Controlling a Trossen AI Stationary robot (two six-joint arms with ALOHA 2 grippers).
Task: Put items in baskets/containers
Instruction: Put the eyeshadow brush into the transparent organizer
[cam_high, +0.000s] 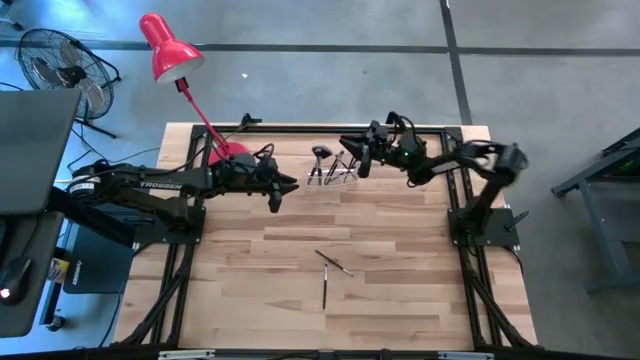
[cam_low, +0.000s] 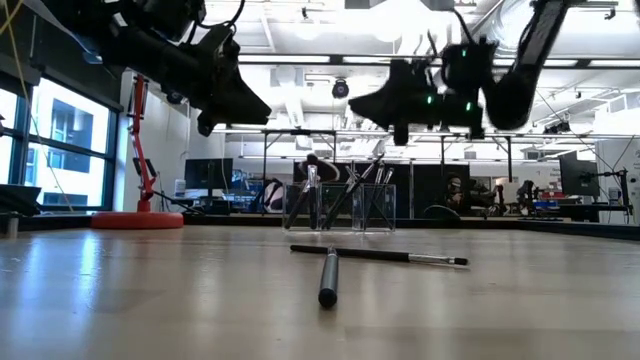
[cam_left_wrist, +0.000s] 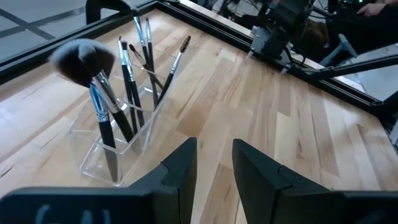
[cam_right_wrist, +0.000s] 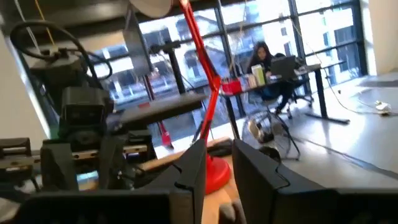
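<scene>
A clear holder (cam_high: 333, 170) stands near the table's far edge with several brushes upright in it, one with a big fluffy dark head (cam_left_wrist: 79, 61). It also shows in the low view (cam_low: 345, 208) and the left wrist view (cam_left_wrist: 118, 146). Two more brushes lie flat mid-table, one crosswise (cam_high: 336, 263) (cam_low: 380, 255) and one pointing at the near edge (cam_high: 325, 290) (cam_low: 328, 278). My left gripper (cam_high: 288, 186) (cam_left_wrist: 214, 163) hangs open in the air to the holder's left, nothing between its fingers. My right gripper (cam_high: 352, 152) (cam_right_wrist: 217, 165) hovers nearly closed above the holder's right side, holding nothing.
A red desk lamp stands on its round base (cam_high: 228, 152) (cam_low: 135, 220) at the far left, its arm slanting up past the left arm. A black frame rail (cam_high: 300, 127) runs along the far edge. In the right wrist view a person (cam_right_wrist: 261, 56) sits at a desk far off in the room.
</scene>
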